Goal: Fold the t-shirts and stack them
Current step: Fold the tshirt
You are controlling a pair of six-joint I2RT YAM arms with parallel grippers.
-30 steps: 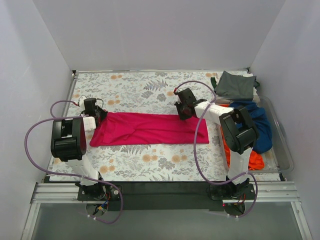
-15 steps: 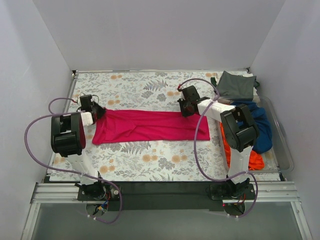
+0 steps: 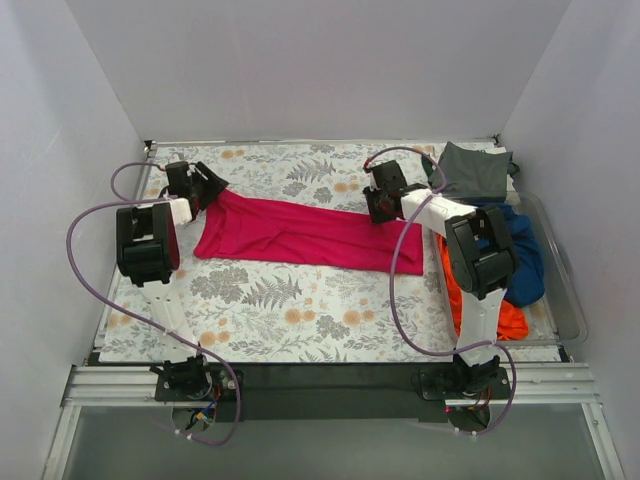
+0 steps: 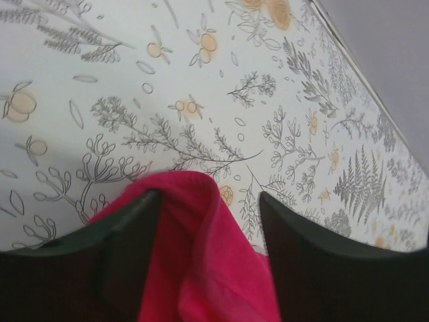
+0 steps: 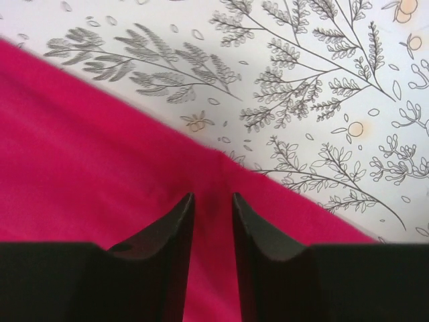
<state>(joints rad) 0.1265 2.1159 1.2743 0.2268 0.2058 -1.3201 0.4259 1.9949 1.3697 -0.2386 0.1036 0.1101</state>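
Fingers (image 4: 127, 255) of the left gripper (image 3: 210, 185), over at the far left of the floral tablecloth (image 3: 290, 300), stand part-way closed with a bunched fold of the magenta-pink t-shirt (image 3: 300, 232) lying loose between them. From the left wrist view the cloth (image 4: 221, 268) humps up in the gap and presses against the inner face of at least one dark finger, with the printed tablecloth (image 4: 201, 80) running off beyond it. I would call that a hand letting go of a thick pinch of fabric, not a grip. From there the shirt stretches rightward as one long, narrow folded band, slanting slightly toward the near side and lying flat on the table for most of its run. Further right, the right gripper (image 3: 382, 205) sits on the far edge of that band, a little short of its right end. In the right wrist view its fingers (image 5: 161, 235) are drawn almost together, only a thin slit left between them, and the hem of the shirt (image 5: 80, 147) lies loose beyond that slit, puckering a little just above the tips against the tablecloth (image 5: 301, 80). Past that arm, in the far right corner, a dark grey-green t-shirt (image 3: 470, 172) lies folded flat. Nearer, along the right edge, a navy blue t-shirt (image 3: 522, 250) is heaped on a bright orange t-shirt (image 3: 508, 320), both loose and unfolded, partly hidden behind the right arm and lying against a clear tray (image 3: 562, 290).
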